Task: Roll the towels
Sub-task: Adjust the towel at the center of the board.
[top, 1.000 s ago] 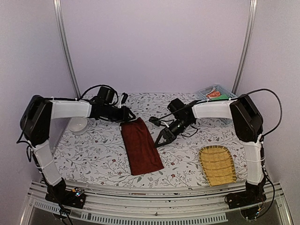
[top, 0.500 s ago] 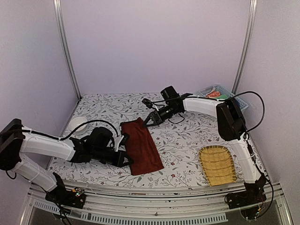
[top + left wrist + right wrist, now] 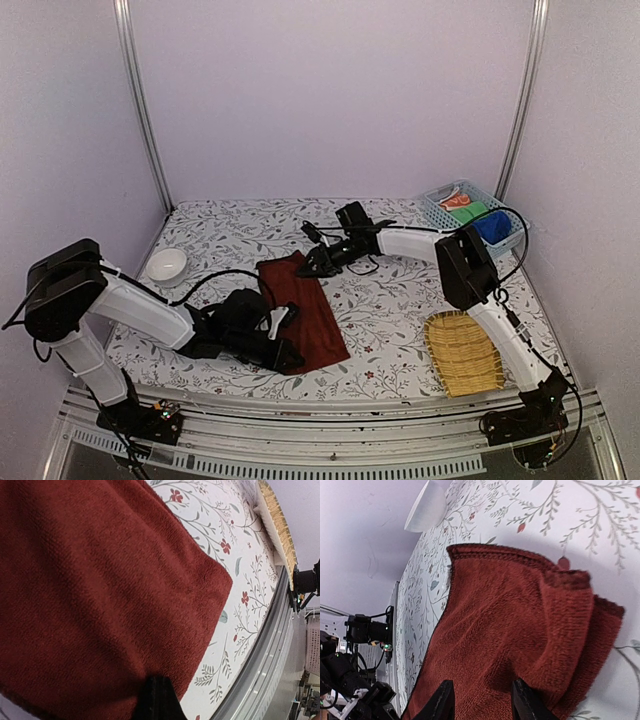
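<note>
One dark red towel [image 3: 312, 305] lies lengthwise on the flowered table, and its far end is folded over in a bunch. My left gripper [image 3: 289, 352] is low at the towel's near left corner. In the left wrist view the towel [image 3: 100, 580] fills the left and middle of the frame and puckers round my left gripper [image 3: 155, 700], whose fingers meet in one dark tip shut on the cloth. My right gripper [image 3: 309, 264] is at the towel's far end. In the right wrist view it [image 3: 482, 705] is open, with its fingers apart over the towel [image 3: 500, 615] beside the folded-over edge.
A white bowl [image 3: 165, 266] sits at the left, also in the right wrist view [image 3: 426, 507]. A wicker tray [image 3: 463, 352] lies at the near right, its edge in the left wrist view [image 3: 277, 525]. A blue basket [image 3: 447, 214] with coloured items stands at the far right corner.
My left arm has swung from the towel's far end down to its near corner and closed there. My right gripper has moved from beside the towel to its far end.
</note>
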